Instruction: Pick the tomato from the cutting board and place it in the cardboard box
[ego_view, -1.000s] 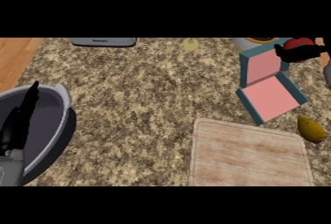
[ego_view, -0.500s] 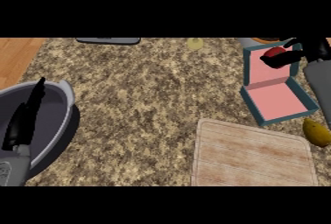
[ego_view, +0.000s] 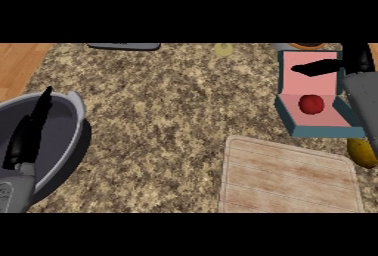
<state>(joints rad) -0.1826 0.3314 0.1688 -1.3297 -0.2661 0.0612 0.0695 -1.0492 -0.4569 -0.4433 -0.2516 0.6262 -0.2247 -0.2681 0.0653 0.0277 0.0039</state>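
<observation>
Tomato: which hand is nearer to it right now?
Right. The right hand hovers just above the tomato lying in the cardboard box; the left hand rests far across the counter, at the view's left.

**Bystanders around the grey bowl**

From my station I take the large grey bowl at the left edge as my landmark. It sits on a speckled granite counter. Far to its right, at the right edge, I see a yellow elongated item. Up and right of the bowl, along the top edge, lie a flat grey object and a small pale yellow thing.
</observation>
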